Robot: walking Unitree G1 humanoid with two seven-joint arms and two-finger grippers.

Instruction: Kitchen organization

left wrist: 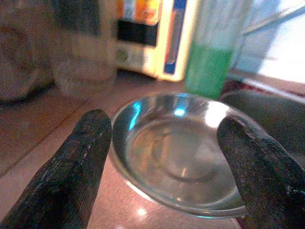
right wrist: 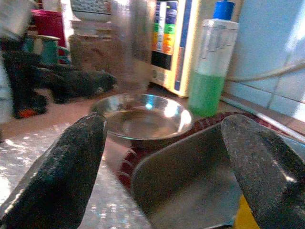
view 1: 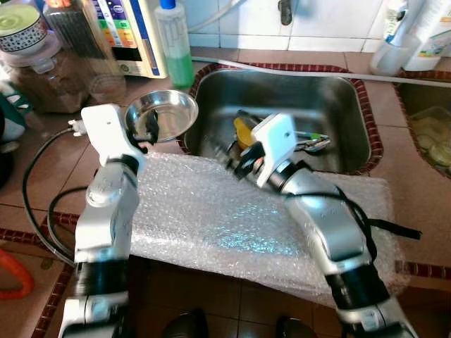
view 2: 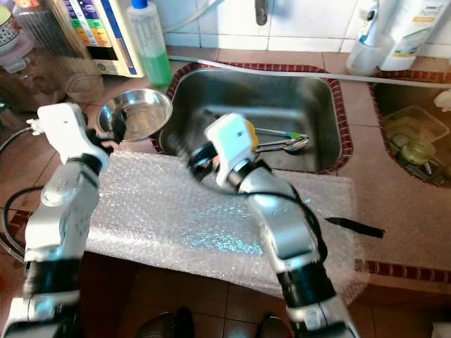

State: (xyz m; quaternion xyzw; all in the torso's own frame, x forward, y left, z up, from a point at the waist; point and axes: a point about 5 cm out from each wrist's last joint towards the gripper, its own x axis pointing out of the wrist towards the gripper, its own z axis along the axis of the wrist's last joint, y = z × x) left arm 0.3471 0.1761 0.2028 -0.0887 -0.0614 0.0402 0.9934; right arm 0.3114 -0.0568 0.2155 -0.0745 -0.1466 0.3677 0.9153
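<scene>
Two grippers, left gripper (view 1: 146,131) jaws apart at upright steel bowl (view 1: 162,115).

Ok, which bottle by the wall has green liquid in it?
The blue-capped bottle beside the steel bowl, half full of green. The bottles right of the sink are white.

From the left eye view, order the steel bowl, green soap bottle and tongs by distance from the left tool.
1. Steel bowl, right at the open left tool, on the counter.
2. Green soap bottle, behind the bowl by the wall.
3. Tongs, in the sink, farthest right.
</scene>
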